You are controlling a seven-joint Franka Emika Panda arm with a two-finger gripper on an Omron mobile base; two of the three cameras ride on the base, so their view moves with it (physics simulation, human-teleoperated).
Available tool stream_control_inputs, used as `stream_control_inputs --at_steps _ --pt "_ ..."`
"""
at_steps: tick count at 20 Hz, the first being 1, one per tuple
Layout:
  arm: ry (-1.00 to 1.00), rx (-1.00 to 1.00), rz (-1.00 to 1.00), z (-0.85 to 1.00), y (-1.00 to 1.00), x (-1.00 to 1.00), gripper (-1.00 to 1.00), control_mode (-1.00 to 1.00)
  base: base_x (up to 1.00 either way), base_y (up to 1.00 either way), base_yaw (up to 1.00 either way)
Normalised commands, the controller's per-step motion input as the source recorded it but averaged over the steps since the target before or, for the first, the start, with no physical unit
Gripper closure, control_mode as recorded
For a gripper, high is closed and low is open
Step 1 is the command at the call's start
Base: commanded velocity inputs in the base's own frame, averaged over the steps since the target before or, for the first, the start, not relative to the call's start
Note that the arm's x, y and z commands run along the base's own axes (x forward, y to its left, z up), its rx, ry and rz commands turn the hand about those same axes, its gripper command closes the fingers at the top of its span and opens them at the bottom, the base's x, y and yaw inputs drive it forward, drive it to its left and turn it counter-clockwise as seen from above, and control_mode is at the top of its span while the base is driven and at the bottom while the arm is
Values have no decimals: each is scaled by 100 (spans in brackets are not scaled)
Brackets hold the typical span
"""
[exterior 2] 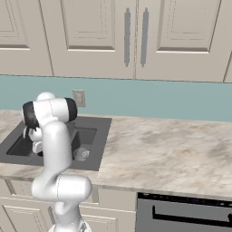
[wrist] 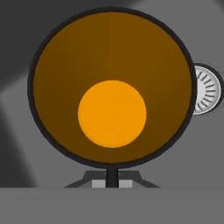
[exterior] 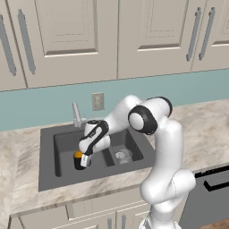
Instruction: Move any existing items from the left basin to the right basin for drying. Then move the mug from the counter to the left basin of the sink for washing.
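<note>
White arm's two-finger gripper [exterior: 83,161] reaches down into wider dark grey left basin [exterior: 65,147] of matte double sink, fingers pinching handle of small black cylindrical mug with orange inside [exterior: 78,160]. Hand view looks straight down into mug [wrist: 111,89]; round silver drain [wrist: 206,89] just beside it. Clear greyish glass tumbler [exterior: 122,156] stands upright in narrower right basin [exterior: 133,142]. Beige marble-patterned counter [exterior 2: 172,152] surrounds sink.

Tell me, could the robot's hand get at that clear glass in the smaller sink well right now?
Probably not straight away: the hand seems occupied with the black mug over the left basin. The glass itself stands uncovered.
</note>
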Motion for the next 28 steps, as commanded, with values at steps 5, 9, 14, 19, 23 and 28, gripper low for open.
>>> stream_control_inputs --at_steps 5,9,14,19,23,28 --pt "-1 -1 0 -12 0 13 100 -100 0 0 0" --pt "-1 -2 0 -16 0 13 100 -100 0 0 0" --pt "0 -3 0 -18 0 17 100 -100 0 0 0" --pt "0 -3 0 -18 0 19 100 -100 0 0 0" --pt "0 -3 0 -16 0 21 100 -100 0 0 0" --pt "0 -3 0 -16 0 23 100 -100 0 0 0"
